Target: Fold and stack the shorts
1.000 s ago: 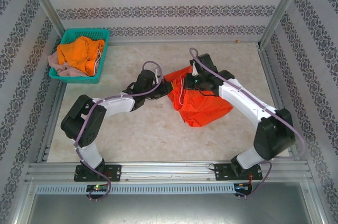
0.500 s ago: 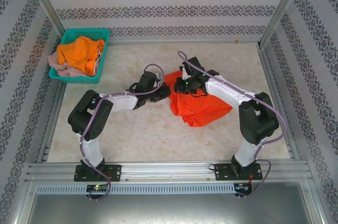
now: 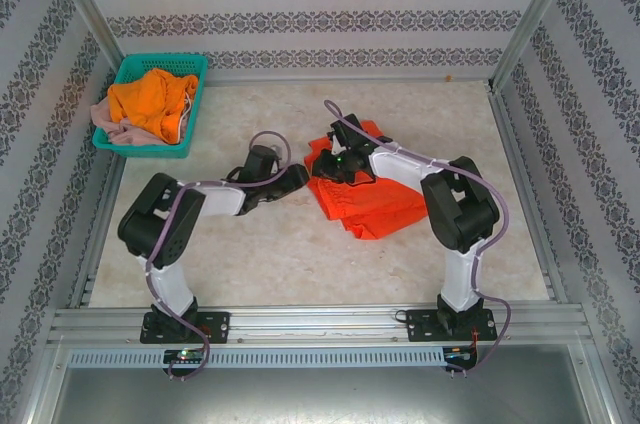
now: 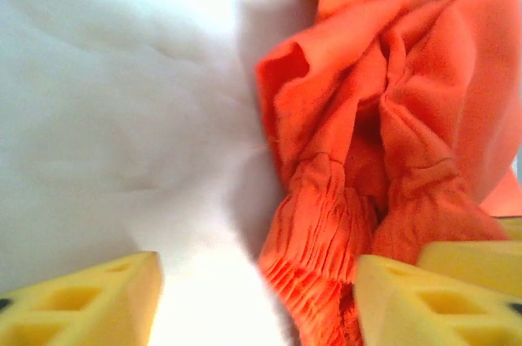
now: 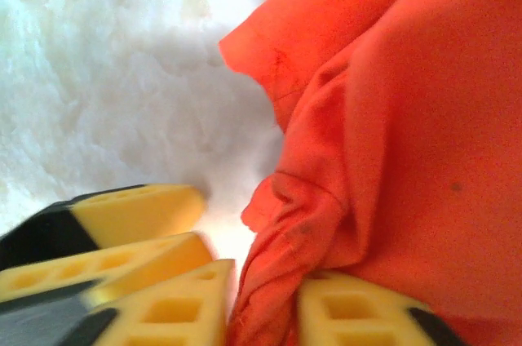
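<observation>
Fingers first: left fingers [image 4: 90, 297] spread wide and released, low over the worktop [image 4: 122, 117]. Gathered elastic waistband of the red-orange shorts [image 4: 391, 117] lies in the gap against one finger. Other finger is over bare worktop, so nothing is pinched.

Right fingers [image 5: 359, 313] part-way apart. A bunched fold of the same shorts [image 5: 408, 117] fills the gap and touches both. Can't tell if that's a grip or a let-go.

Top view: left fingers [image 3: 297, 178] and right fingers [image 3: 330, 166] sit just beside each other at the left end of the red-orange shorts [image 3: 375, 199]. Both arms reach in low toward that one spot. My read is that both work the waistband end because it is the stiffest edge to carry and lay down for a fold.

Shorts lie mid-worktop [image 3: 300, 254], a bit toward the right edge. They are a wrinkled heap, partly doubled over, not flat or squared. Fold looks rough and probably needs smoothing or a regrip.

Basket [image 3: 190, 64] sits at the far left corner, well apart from the arms. It holds the bright orange shorts [image 3: 150, 96] on top, with the pink shorts [image 3: 105, 122] slumped over its left rim. Both are unfolded, so no stack yet and the task is at an early stage.
</observation>
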You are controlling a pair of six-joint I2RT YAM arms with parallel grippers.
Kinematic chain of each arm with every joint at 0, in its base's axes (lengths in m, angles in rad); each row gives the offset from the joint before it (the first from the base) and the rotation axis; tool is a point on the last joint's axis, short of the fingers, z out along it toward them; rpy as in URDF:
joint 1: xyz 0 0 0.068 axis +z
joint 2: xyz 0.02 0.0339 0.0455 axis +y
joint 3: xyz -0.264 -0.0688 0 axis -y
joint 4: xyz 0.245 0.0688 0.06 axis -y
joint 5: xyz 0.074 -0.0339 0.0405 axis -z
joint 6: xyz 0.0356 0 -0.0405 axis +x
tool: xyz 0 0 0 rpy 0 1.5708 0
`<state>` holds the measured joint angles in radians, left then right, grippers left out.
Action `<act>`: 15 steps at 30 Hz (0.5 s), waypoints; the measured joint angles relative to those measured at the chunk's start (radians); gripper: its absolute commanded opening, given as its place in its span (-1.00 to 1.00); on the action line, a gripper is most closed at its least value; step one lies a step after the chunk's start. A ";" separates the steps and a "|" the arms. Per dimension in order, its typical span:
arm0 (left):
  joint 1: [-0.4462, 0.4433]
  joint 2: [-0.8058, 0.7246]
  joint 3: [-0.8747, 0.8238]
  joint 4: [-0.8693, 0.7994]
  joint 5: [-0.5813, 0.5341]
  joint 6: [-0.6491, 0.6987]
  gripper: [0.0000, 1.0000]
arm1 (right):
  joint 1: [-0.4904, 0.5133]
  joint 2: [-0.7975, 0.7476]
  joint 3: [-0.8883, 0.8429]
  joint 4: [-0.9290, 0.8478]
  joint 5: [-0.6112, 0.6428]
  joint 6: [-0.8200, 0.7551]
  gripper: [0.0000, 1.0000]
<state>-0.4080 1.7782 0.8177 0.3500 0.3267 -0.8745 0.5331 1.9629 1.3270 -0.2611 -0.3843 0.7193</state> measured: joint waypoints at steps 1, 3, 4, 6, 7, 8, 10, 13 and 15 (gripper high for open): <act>0.016 -0.036 -0.024 -0.002 -0.012 0.001 0.52 | 0.000 0.011 0.000 0.012 -0.013 0.014 -0.07; 0.043 -0.111 -0.064 -0.005 -0.036 0.006 0.65 | 0.002 0.022 0.000 0.027 -0.041 0.043 0.13; 0.049 -0.152 -0.080 -0.007 -0.045 0.007 0.69 | 0.002 0.022 -0.002 0.036 -0.057 0.054 0.24; 0.050 -0.236 -0.102 -0.011 -0.058 0.008 0.74 | 0.001 0.004 -0.009 0.060 -0.080 0.076 0.42; 0.050 -0.274 -0.105 -0.013 -0.062 0.008 0.76 | 0.000 -0.017 -0.020 0.069 -0.088 0.089 0.51; 0.049 -0.309 -0.105 -0.014 -0.063 0.008 0.78 | -0.002 -0.042 -0.034 0.075 -0.093 0.098 0.59; 0.049 -0.374 -0.105 -0.014 -0.062 0.006 0.82 | -0.011 -0.136 -0.077 0.082 -0.102 0.111 0.83; 0.045 -0.414 -0.093 -0.013 -0.046 -0.013 0.85 | -0.038 -0.317 -0.143 0.092 -0.097 0.123 0.95; 0.027 -0.407 -0.069 -0.012 -0.039 -0.032 0.87 | -0.065 -0.433 -0.182 0.101 -0.092 0.123 0.95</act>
<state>-0.3805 1.3712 0.7483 0.3378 0.2878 -0.9062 0.4683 1.5295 1.1450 -0.1600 -0.4763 0.8425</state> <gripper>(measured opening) 0.926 0.976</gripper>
